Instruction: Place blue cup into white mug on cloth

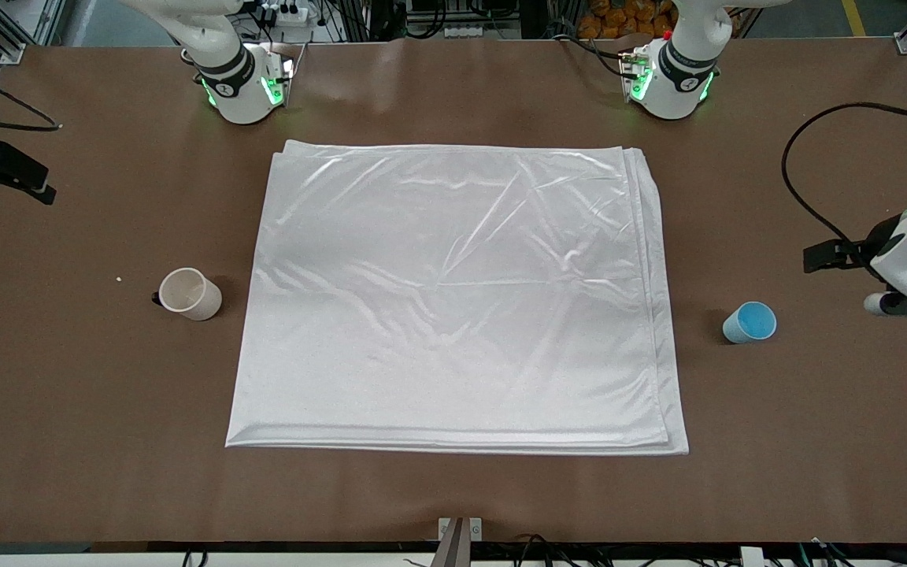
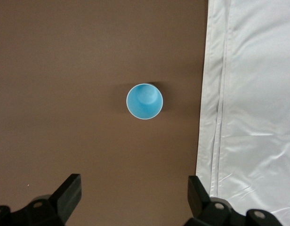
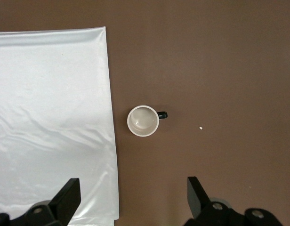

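Fingers on both our grippers stand spread wide, with nothing between them. Our left gripper (image 2: 132,200) hangs high over bare table at the left arm's end, and its wrist view looks straight down on the blue cup (image 2: 144,101). One dark finger (image 2: 69,193) shows at each side of that view, well apart from its mate, and the cup sits clear of both. From the front we see the left arm's wrist at the frame's edge, and the left gripper itself can be picked out there.

Our right gripper (image 3: 131,200) hangs likewise over the right arm's end of the table, its fingers (image 3: 67,195) just as wide and holding nothing. Below it stands the white mug (image 3: 143,121), upright, mouth up, its small black handle pointing away from the cloth (image 3: 51,117).

We find the cloth (image 1: 453,299) spread flat in the middle of the table (image 1: 453,496), creased and shiny, its folded layers showing along the edge toward the left arm's end. The cup (image 1: 749,322) stands upright on bare table just beside that edge, not touching the cloth. The mug (image 1: 190,294) stands on bare table near the cloth's edge toward the right arm's end, also clear of it. Cup and mug lie well apart, with the cloth between them. A tiny pale speck (image 1: 118,278) lies on the table near the mug.
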You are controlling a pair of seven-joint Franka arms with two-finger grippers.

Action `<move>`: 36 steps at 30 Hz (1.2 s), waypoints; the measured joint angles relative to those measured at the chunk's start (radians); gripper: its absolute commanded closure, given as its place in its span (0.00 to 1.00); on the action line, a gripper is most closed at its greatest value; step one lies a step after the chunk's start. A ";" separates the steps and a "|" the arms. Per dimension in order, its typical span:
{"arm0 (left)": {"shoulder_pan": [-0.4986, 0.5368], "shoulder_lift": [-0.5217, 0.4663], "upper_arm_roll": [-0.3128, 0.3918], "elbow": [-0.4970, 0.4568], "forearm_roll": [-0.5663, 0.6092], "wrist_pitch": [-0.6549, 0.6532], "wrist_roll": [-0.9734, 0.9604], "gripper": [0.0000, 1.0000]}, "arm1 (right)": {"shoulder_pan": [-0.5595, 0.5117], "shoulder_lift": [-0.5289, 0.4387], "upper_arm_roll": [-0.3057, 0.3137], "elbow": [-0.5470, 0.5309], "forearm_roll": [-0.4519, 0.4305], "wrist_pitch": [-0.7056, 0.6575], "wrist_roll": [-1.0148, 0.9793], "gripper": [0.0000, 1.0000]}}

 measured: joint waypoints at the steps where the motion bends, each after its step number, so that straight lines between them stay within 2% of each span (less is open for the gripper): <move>1: 0.002 0.015 0.000 0.000 0.003 0.004 0.000 0.00 | 0.000 0.001 -0.001 -0.002 0.000 0.000 0.000 0.00; 17: 0.042 0.206 0.001 0.001 0.050 0.113 0.004 0.00 | -0.012 0.009 -0.008 -0.081 0.000 0.062 -0.024 0.00; 36: 0.066 0.360 0.001 0.002 0.051 0.269 0.006 0.00 | -0.074 0.015 -0.012 -0.324 -0.001 0.296 -0.306 0.05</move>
